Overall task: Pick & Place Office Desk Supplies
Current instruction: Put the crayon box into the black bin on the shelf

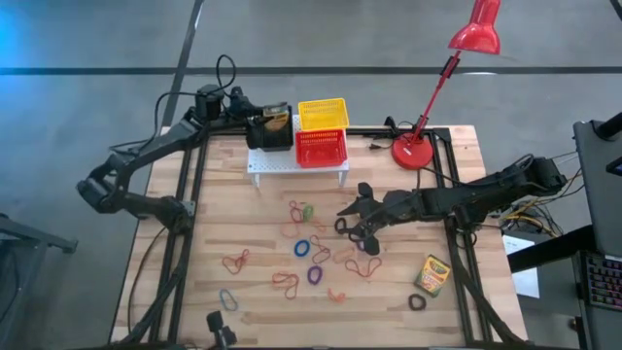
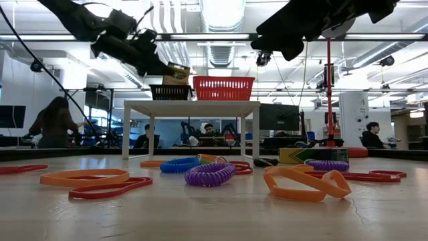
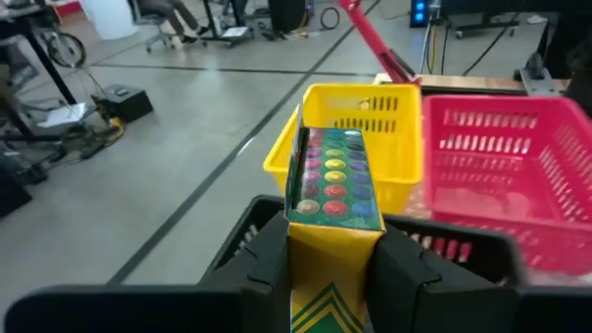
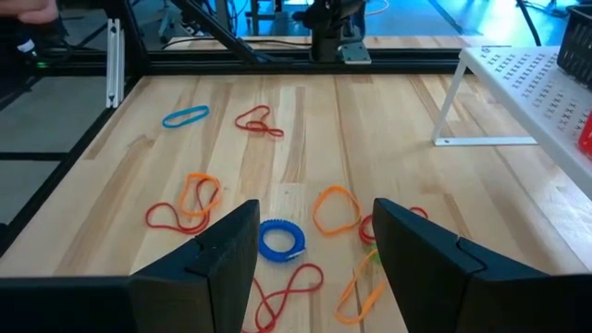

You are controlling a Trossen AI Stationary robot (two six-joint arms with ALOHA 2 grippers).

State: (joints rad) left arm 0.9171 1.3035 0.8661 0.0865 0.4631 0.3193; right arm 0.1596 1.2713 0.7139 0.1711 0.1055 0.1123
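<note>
Orange loop and a red loop lie nearest the low camera on the wooden table, with a purple coil and a blue coil just behind. Left gripper is raised at the far left corner, fingers pinching a crayon box held upright over the black basket; the arm reaches in from the left edge, elbow bent back toward the near side. Black basket, yellow basket and red basket sit together on the white rack, the yellow one behind the red. Right arm stretches in low from the right edge toward mid-table; right gripper hovers over the scattered loops with fingers spread, nothing between them. Right wrist view shows a blue coil on the table in the gap between the fingers, orange loops beside it, and a flat blue loop farther off near a red one. High view shows a second crayon box lying flat near the right edge with a black loop just beside it, and the red desk lamp standing at the far right. Low view shows people seated in the room beyond the table.
</note>
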